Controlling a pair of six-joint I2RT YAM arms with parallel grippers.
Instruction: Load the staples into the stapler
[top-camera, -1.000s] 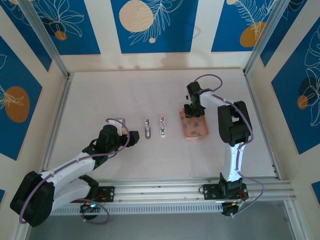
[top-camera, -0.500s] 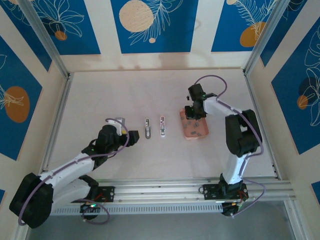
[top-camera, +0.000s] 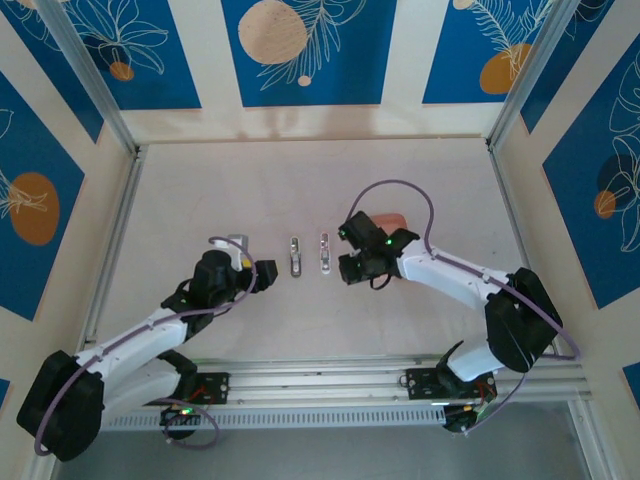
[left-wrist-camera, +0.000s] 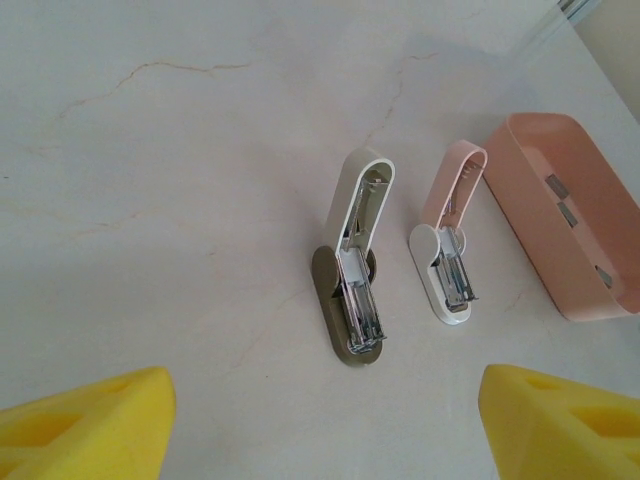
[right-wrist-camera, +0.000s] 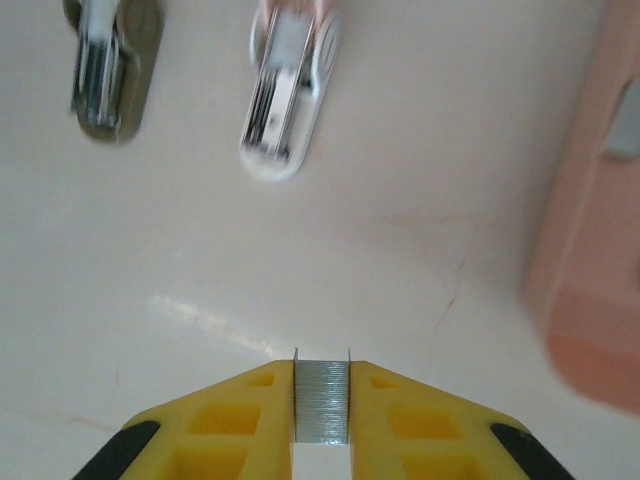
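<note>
Pale marbled counter (top-camera: 200, 190), enclosed by blue-and-cream panelled walls (top-camera: 300, 60). Right jaws are closed on a short strip of staples (right-wrist-camera: 321, 400), pinched between the yellow fingers (right-wrist-camera: 245, 420) and held over the counter just beside the pink stapler (right-wrist-camera: 285, 100). Left jaws stand wide apart and hold nothing, their yellow fingertips (left-wrist-camera: 85, 425) near the olive stapler (left-wrist-camera: 352, 270). Both staplers lie flipped open, side by side, not touching. Further staple strips (left-wrist-camera: 557, 186) lie inside the pink tray (left-wrist-camera: 530, 245), just beside the pink stapler.
</note>
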